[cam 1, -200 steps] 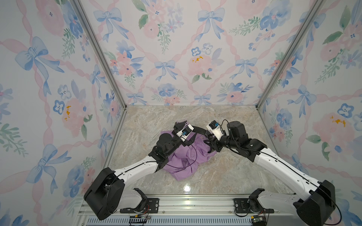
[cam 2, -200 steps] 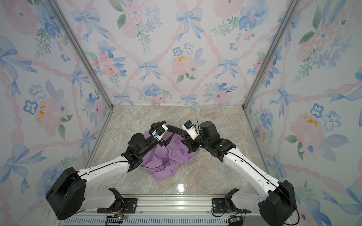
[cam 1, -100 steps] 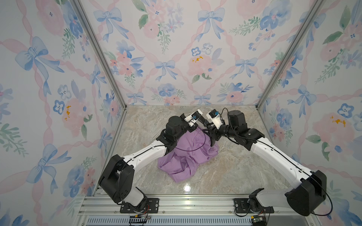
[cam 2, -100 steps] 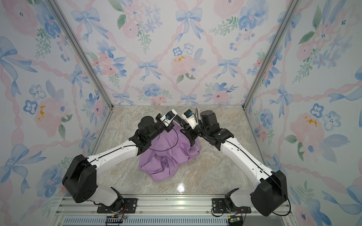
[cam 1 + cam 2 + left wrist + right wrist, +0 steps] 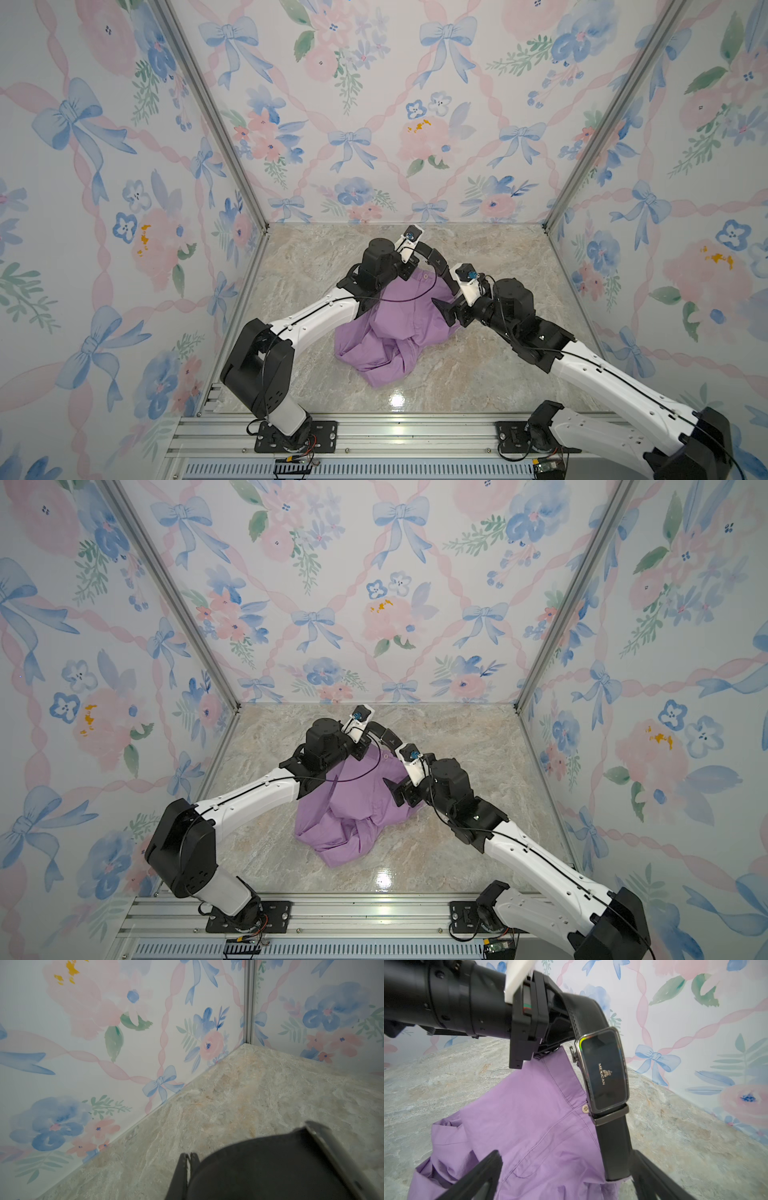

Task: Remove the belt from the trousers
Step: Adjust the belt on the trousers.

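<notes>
The lilac trousers [image 5: 395, 328] [image 5: 353, 808] lie crumpled mid-floor, and their waistband corner with a small button [image 5: 585, 1108] is lifted. The black belt [image 5: 434, 255] [image 5: 384, 733] arches above the waistband between both grippers. Its dark buckle [image 5: 604, 1070] hangs in the air. My left gripper [image 5: 409, 268] [image 5: 188, 1157] is shut, and the belt [image 5: 270, 1167] comes out right beside its fingers. My right gripper [image 5: 446, 309] [image 5: 566, 1169] is open over the trousers [image 5: 519, 1115]. The strap [image 5: 614, 1147] below the buckle runs between its fingers, close to one of them.
The left arm's thin black cable [image 5: 399, 297] droops across the trousers. The floral back wall [image 5: 374, 166] stands close behind both grippers. A corner post [image 5: 249, 1001] rises ahead in the left wrist view. An aluminium rail [image 5: 374, 432] edges the front.
My left gripper moved toward the back wall and shut on the belt. My right gripper opened wide, letting go of the belt. The trousers shifted slightly toward the front.
</notes>
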### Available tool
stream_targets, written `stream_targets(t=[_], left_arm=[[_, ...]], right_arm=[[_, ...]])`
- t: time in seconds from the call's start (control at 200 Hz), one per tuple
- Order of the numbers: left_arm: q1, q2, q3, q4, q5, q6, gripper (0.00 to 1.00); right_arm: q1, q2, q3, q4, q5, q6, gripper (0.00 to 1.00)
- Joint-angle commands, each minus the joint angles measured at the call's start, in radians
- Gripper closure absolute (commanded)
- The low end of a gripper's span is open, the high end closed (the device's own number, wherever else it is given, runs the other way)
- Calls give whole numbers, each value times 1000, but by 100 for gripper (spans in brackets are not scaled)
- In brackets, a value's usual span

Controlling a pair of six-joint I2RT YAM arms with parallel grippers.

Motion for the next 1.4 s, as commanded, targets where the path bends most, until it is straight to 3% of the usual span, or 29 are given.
stream_targets(t=[0.0,0.37,0.47,0.53,0.635,0.685,0.75,0.81,0.885,1.085,1.285,1.395], left_arm=[[-14,-41,-11,-1,-14,-90,100],[-29,-98,-10,-20,37,-123,100],[-30,-108,-11,-27,61,-143,100],[-30,-117,-13,-28,68,-148,100],[-27,-129,-19,-27,56,-157,95],[-24,-127,-22,-28,35,-169,84],[-16,-116,-19,-27,7,-200,59],[-9,-95,-7,-24,-24,-259,37],[4,-54,11,1,-64,-346,24],[105,59,-5,195,-47,-615,24],[189,104,-170,379,-23,-766,24],[200,85,-316,538,-25,-806,24]], right_arm=[[15,-15,-5,141,225,-17,2],[44,369,384,28,230,-118,2],[52,461,471,30,275,-157,8],[54,510,514,35,306,-173,19],[64,556,543,116,375,-179,59],[71,557,539,180,379,-163,75],[71,552,529,276,377,-118,100],[70,547,515,378,378,-73,100],[65,546,503,493,374,-10,100],[22,530,500,672,294,212,100],[-170,448,356,887,221,659,100],[-207,415,331,829,204,677,100]])
